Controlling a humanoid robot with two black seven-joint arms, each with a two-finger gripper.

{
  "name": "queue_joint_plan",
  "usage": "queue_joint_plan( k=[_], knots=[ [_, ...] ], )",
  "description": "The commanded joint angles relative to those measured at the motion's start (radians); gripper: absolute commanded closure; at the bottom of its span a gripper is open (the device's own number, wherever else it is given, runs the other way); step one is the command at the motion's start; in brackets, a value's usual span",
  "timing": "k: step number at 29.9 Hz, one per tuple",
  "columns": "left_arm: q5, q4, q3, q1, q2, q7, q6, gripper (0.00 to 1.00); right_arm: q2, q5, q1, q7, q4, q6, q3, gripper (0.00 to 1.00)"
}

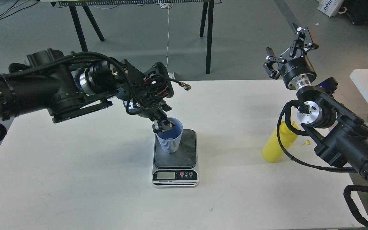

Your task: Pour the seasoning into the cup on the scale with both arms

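One scale (175, 156) – label too small to read – carries one cup (170, 139) on the counter (75, 179). The left claw (162, 125) grips the cup's rim. The right claw (287, 52) hangs spread and empty above one yellow bottle (275, 147).

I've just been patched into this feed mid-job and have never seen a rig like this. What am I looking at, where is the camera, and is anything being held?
This single picture comes from the robot's own head, looking forward and down at a white table. The two black limbs are its arms. The left gripper is closed on the near rim of the blue-grey cup, which sits on the kitchen scale at the table's middle. The right gripper is raised above the table's far right, fingers spread, holding nothing. The yellow seasoning bottle stands untouched on the table at the right, partly hidden behind that arm's cables. Nothing has been poured yet, as far as I can see.
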Motion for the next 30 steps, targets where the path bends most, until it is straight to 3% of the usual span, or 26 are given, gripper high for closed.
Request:
queue_joint_plan(
  k=[1, 6, 9, 11, 17, 23, 25, 30],
  knots=[
    [-0.080, 0.057, -0.029, 0.002, 0.000, 0.000, 0.000, 0.17, 0.000, 0.000, 0.002, 0.000, 0.000, 0.000, 0.000, 0.01],
    [-0.198, 0.100, -0.037, -0.018, 0.003, 0.000, 0.000, 0.07, 0.000, 0.000, 0.008, 0.000, 0.005, 0.002, -0.002, 0.01],
    [-0.383, 0.187, -0.064, -0.061, 0.009, 0.000, 0.000, 0.04, 0.000, 0.014, 0.032, -0.015, 0.026, 0.002, -0.009, 0.01],
    [-0.553, 0.279, -0.092, -0.065, 0.015, 0.000, 0.000, 0.02, -0.012, 0.028, 0.086, -0.070, 0.055, -0.001, -0.023, 0.01],
    [-1.015, 0.534, -0.100, -0.065, 0.021, 0.000, 0.000, 0.00, -0.098, 0.320, 0.224, -0.339, 0.069, -0.001, -0.037, 0.01],
    [-1.297, 0.768, -0.100, -0.038, 0.033, 0.000, 0.000, 0.00, -0.297, 0.677, 0.275, -0.564, 0.081, 0.000, -0.026, 0.01],
    [-1.351, 0.828, -0.098, 0.003, 0.038, 0.000, 0.000, 0.00, -0.397, 0.805, 0.264, -0.601, 0.095, 0.000, -0.018, 0.01],
    [-1.356, 0.844, -0.093, 0.059, 0.046, 0.000, 0.000, 0.00, -0.618, 1.001, 0.137, -0.626, 0.231, 0.014, -0.011, 0.01]
  ],
)
